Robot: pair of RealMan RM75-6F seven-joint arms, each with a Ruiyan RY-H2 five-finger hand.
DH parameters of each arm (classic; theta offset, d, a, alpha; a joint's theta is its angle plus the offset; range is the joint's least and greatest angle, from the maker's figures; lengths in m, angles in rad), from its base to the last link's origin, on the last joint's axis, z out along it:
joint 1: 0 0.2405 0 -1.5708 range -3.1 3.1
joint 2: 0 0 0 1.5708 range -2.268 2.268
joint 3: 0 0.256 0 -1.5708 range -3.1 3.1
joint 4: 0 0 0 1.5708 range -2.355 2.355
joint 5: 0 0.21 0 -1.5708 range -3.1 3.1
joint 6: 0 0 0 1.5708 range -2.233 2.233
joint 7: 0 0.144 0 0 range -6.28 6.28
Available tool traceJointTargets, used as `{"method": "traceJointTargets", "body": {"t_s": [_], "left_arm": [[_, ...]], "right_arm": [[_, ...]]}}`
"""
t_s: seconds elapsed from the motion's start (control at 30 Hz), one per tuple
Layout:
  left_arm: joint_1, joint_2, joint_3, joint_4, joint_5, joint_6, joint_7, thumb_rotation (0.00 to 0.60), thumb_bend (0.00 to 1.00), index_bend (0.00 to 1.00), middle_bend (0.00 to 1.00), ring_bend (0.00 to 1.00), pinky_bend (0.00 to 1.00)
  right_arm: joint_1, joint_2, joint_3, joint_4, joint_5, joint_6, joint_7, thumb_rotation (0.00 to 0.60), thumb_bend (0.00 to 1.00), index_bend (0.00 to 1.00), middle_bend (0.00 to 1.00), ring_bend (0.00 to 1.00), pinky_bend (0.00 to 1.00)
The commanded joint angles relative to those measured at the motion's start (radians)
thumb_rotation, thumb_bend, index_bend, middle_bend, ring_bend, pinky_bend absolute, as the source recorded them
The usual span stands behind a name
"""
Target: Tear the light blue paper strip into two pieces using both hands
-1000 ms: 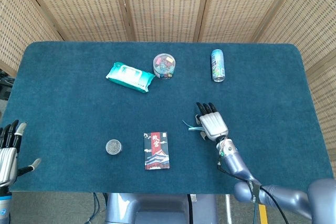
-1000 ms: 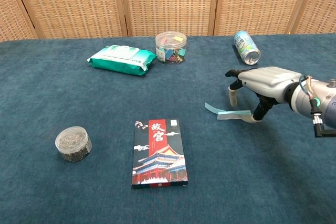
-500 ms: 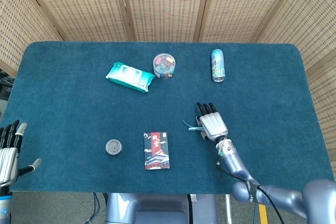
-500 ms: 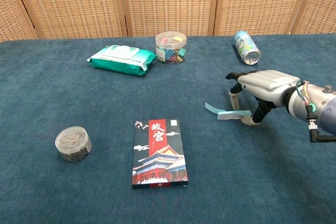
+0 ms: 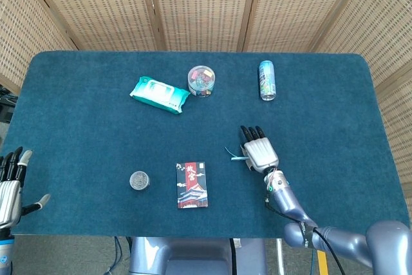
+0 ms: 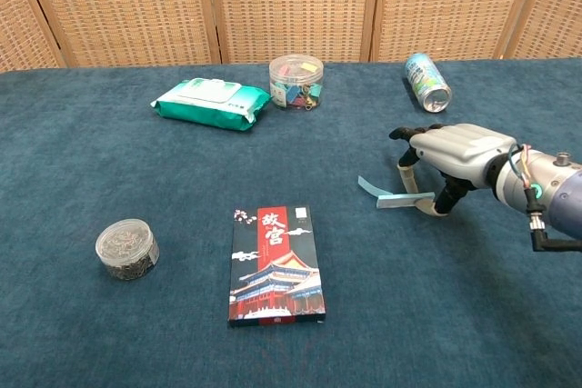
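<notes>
The light blue paper strip (image 6: 391,195) lies on the blue table right of centre, its left end curling up slightly; the head view shows all but its right end. My right hand (image 6: 450,147) arches over the strip's right end, a fingertip and the thumb set down on either side of it and touching it. From above, the right hand (image 5: 259,151) covers only the strip's right end. My left hand (image 5: 8,188) hangs off the table's near left corner, fingers spread and empty, far from the strip; the chest view does not show it.
A red card box (image 6: 275,265) lies left of the strip, with a small round tin (image 6: 127,248) further left. At the back are a green wipes pack (image 6: 211,103), a clear jar of clips (image 6: 296,81) and a can lying on its side (image 6: 426,82).
The right hand has settled a little lower over the strip, and the strip's left end has shifted slightly right and tipped up. The left hand has barely moved.
</notes>
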State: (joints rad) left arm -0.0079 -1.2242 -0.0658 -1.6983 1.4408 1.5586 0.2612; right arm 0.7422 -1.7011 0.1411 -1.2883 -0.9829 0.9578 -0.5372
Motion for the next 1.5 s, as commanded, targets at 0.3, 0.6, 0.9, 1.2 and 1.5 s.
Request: {"method": "traceJointTargets", "body": {"t_s": [0.3, 0.6, 0.9, 1.2, 1.5], "left_arm": [[-0.011, 0.0, -0.003, -0.002, -0.007, -0.013, 0.008, 0.6, 0.0, 0.0, 0.0, 0.0, 0.0], [-0.156, 0.015, -0.093, 0.016, -0.017, -0.14, 0.084, 0.6, 0.0, 0.0, 0.0, 0.0, 0.0], [-0.434, -0.045, -0.204, 0.143, 0.075, -0.351, -0.015, 0.6, 0.0, 0.14, 0.45, 0.46, 0.29], [-0.632, -0.215, -0.222, 0.305, 0.157, -0.437, -0.021, 0.6, 0.0, 0.28, 0.74, 0.78, 0.67], [-0.743, -0.37, -0.246, 0.375, 0.064, -0.511, -0.075, 0.6, 0.0, 0.39, 0.86, 0.89, 0.83]], "right_arm": [[-0.009, 0.054, 0.008, -0.068, -0.059, 0.025, 0.032, 0.6, 0.5, 0.58, 0.0, 0.0, 0.0], [0.008, 0.141, 0.047, -0.195, -0.096, 0.067, -0.011, 0.6, 0.5, 0.59, 0.0, 0.0, 0.0], [0.074, 0.159, 0.107, -0.254, -0.039, 0.068, -0.131, 0.6, 0.5, 0.59, 0.0, 0.0, 0.0], [0.121, 0.151, 0.143, -0.291, 0.026, 0.066, -0.184, 0.6, 0.52, 0.6, 0.0, 0.0, 0.0], [0.146, 0.149, 0.151, -0.336, 0.083, 0.081, -0.197, 0.6, 0.52, 0.6, 0.0, 0.0, 0.0]]}}
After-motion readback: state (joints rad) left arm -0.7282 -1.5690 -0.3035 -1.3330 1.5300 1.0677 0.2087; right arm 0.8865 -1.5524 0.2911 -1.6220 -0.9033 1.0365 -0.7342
